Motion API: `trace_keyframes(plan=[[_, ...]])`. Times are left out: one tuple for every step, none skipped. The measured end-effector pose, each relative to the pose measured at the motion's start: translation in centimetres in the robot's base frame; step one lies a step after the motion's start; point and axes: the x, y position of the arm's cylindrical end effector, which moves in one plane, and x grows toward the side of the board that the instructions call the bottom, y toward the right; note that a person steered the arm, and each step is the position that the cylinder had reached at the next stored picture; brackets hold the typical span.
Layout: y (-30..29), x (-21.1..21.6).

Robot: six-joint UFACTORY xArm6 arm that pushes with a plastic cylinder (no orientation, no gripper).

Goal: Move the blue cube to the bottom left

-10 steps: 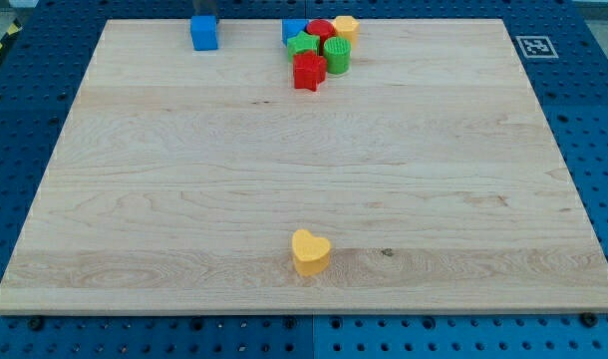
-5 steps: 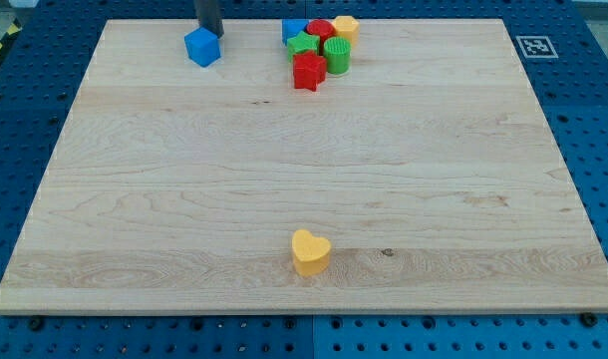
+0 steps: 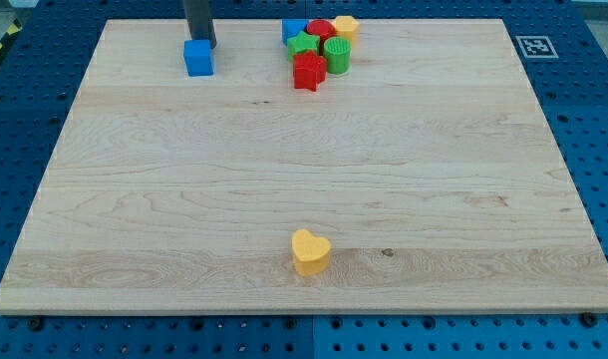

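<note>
The blue cube [image 3: 198, 58] sits on the wooden board [image 3: 304, 170] near the view's top left. My tip [image 3: 202, 44] stands right behind it, touching its top edge. The dark rod rises out of the view's top.
A cluster sits at the view's top centre: a blue block [image 3: 293, 29], a red block [image 3: 319, 29], a yellow block [image 3: 345, 26], a green star [image 3: 303, 45], a green cylinder [image 3: 337, 54] and a red star [image 3: 308, 72]. A yellow heart [image 3: 310, 251] lies near the view's bottom centre.
My tip has come down from the view's top edge, and the blue cube has slid a little toward the view's bottom and turned.
</note>
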Motion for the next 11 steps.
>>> trace_keyframes(plan=[[-0.2, 2.1], [-0.4, 5.5], [-0.8, 7.7], [-2.0, 9.0], [-2.3, 12.4], [-2.3, 15.6], [-2.3, 17.8], [-2.3, 19.5], [-2.3, 21.2], [-2.3, 22.5], [-2.7, 22.8]])
